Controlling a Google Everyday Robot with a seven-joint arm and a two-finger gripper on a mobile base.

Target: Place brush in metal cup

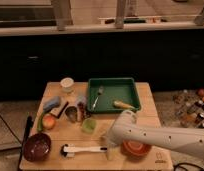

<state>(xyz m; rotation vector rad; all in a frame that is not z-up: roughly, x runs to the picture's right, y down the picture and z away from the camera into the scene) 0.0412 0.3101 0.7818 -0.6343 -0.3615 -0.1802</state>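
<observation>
The brush (84, 148) lies flat near the table's front edge, its white handle pointing right and its black bristle head at the left. My gripper (108, 146) hangs at the end of the white arm, right at the handle's right tip, and looks open; I cannot tell whether it touches the handle. The metal cup (71, 114) stands upright further back and to the left, between a blue sponge and a translucent green cup (88, 125).
A green tray (132, 86) at the back holds a spoon (98, 96) and a yellowish item. A white cup (67, 84) stands back left, a blue sponge (51, 103) and a peach-coloured fruit (49, 121) at left, a purple bowl (37, 147) front left, an orange bowl (135, 148) under my arm.
</observation>
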